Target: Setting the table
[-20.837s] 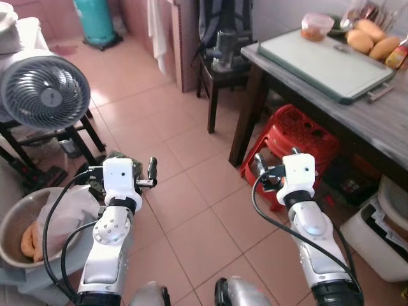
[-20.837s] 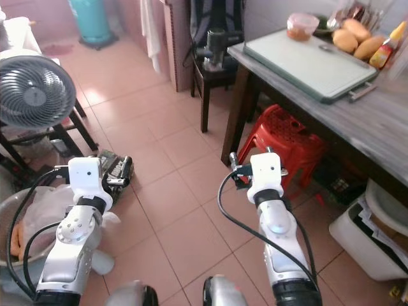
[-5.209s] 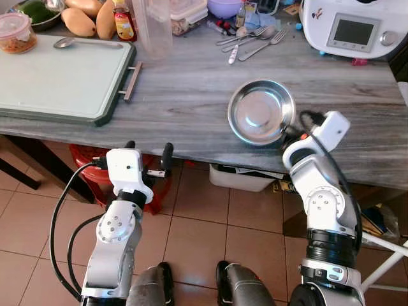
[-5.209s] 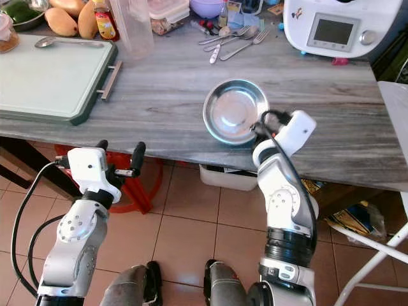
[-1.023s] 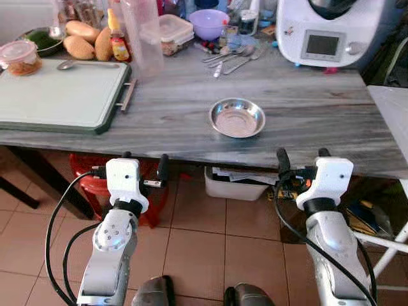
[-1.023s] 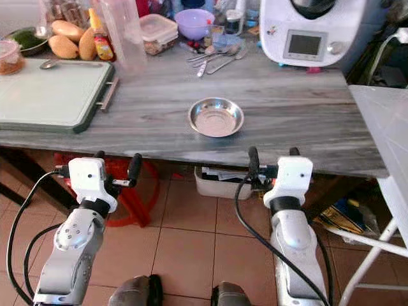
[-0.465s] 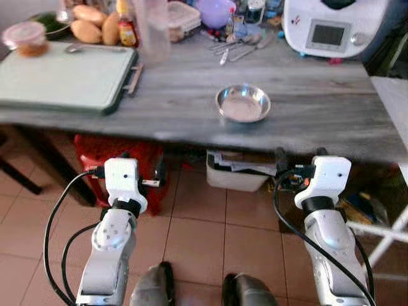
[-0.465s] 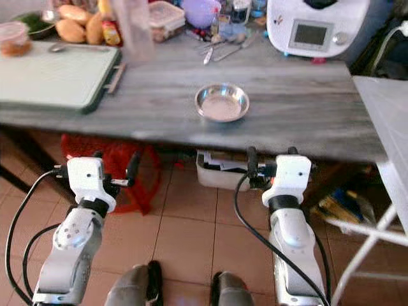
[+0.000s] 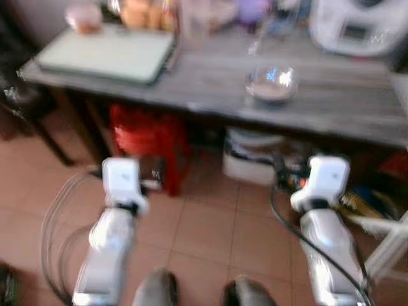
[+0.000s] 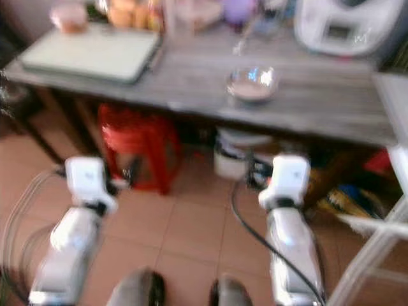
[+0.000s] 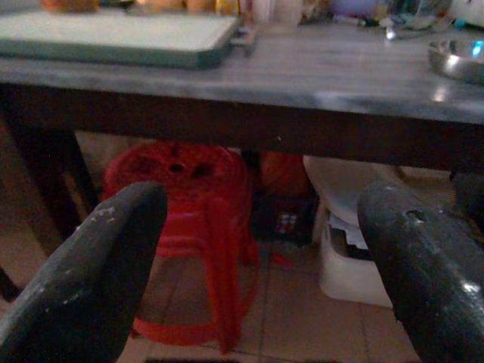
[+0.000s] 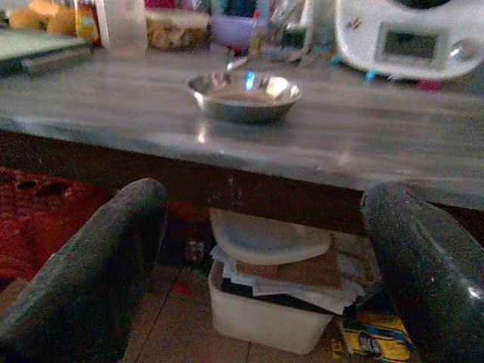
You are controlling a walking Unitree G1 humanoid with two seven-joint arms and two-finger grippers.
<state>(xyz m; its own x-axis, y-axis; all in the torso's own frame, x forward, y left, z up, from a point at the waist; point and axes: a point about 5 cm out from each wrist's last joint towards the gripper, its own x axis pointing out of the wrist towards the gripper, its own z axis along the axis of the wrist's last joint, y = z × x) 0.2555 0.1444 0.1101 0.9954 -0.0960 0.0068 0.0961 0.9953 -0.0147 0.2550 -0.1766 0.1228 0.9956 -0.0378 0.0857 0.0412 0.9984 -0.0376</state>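
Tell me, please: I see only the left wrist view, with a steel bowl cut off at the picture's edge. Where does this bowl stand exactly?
Observer: The steel bowl stands on the grey table, near its front edge and apart from the other things.
Operator: What is behind it?
Observer: A white kitchen machine with a small screen, at the back of the table.
Operator: Is the right gripper near the bowl?
Observer: No. The right gripper is open, empty and higher than the tabletop.
Operator: What is under the table there?
Observer: A white box with papers in it.
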